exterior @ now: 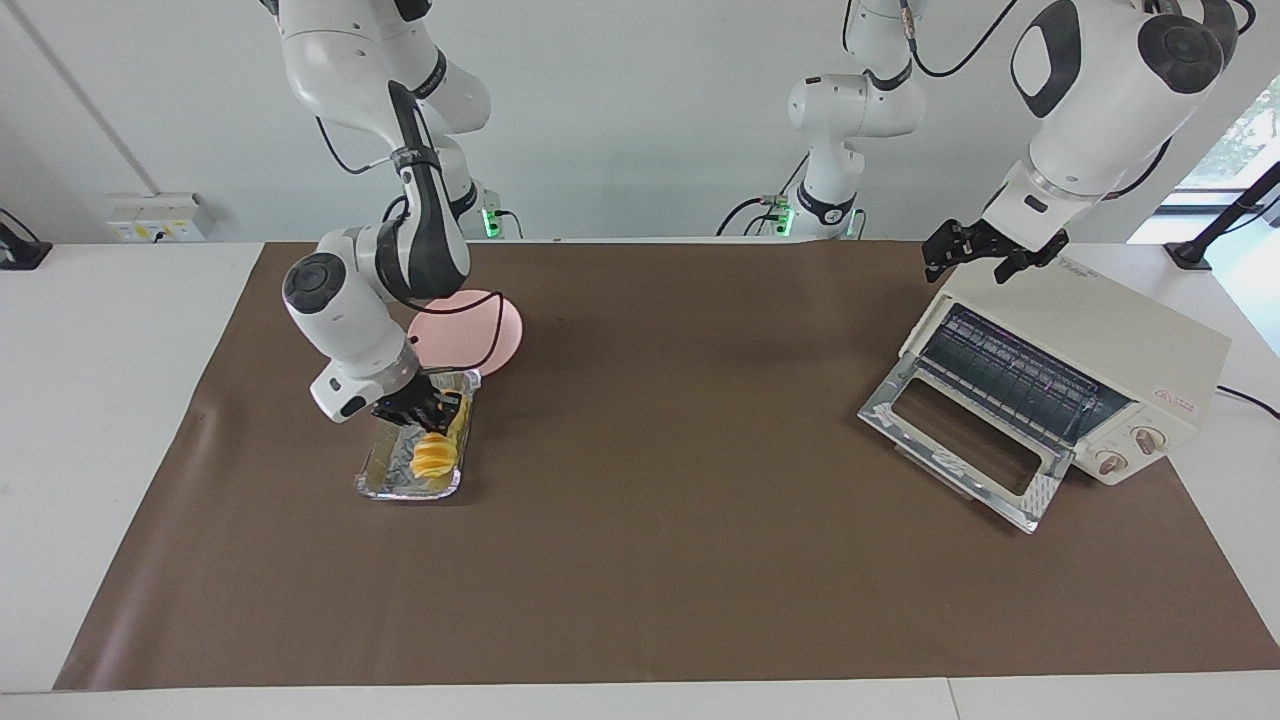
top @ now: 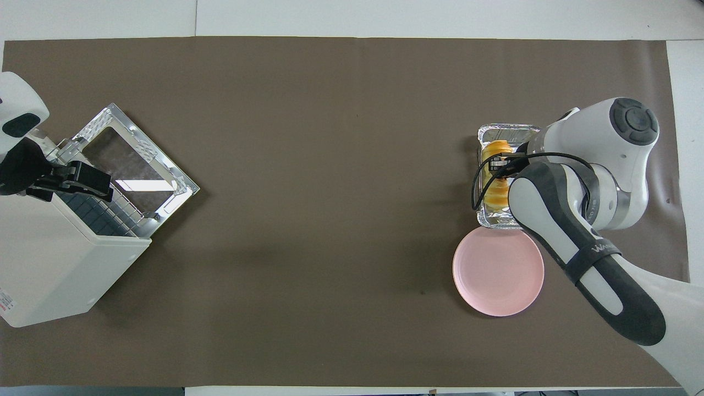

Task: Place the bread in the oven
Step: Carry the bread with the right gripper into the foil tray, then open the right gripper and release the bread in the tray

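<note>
The bread (exterior: 434, 458) (top: 498, 192), a ridged yellow-orange loaf, lies lengthwise down in the silver foil tray (exterior: 405, 490) (top: 509, 130). My right gripper (exterior: 440, 412) (top: 498, 164) is low in the tray and shut on the loaf's middle. The cream oven (exterior: 1100, 330) (top: 49, 264) stands at the left arm's end of the table with its glass drop door (exterior: 960, 440) (top: 181, 184) folded down and the wire rack showing. My left gripper (exterior: 982, 258) (top: 93, 184) hangs open over the oven's top front edge and holds nothing.
A round pink plate (exterior: 495, 335) (top: 498, 272) sits bare beside the foil tray, nearer the robots. A brown mat (exterior: 680, 560) covers the table between the tray and the oven. The left arm's base stands at the table's robot end.
</note>
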`<state>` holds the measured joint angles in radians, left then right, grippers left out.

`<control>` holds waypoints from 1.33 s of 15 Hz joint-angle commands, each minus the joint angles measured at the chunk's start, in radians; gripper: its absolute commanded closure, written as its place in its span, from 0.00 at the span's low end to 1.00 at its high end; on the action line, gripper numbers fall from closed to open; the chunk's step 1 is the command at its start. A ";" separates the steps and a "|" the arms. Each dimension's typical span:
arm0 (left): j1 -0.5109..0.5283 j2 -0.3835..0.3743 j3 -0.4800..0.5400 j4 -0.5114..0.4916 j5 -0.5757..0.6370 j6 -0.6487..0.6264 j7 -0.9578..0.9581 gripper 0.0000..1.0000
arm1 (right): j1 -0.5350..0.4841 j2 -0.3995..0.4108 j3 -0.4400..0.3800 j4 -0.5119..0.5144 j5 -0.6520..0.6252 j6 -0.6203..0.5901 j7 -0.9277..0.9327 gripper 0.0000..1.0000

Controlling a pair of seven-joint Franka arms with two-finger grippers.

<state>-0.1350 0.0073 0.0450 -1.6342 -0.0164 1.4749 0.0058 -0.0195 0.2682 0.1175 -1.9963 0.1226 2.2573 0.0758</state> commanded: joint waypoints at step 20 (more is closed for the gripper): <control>0.012 -0.007 -0.008 0.002 0.018 0.005 0.006 0.00 | -0.152 -0.066 -0.001 -0.137 -0.063 0.041 -0.134 0.34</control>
<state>-0.1350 0.0073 0.0450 -1.6342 -0.0164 1.4749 0.0058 -0.1513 0.2279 0.1062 -2.0924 0.0712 2.2712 -0.0247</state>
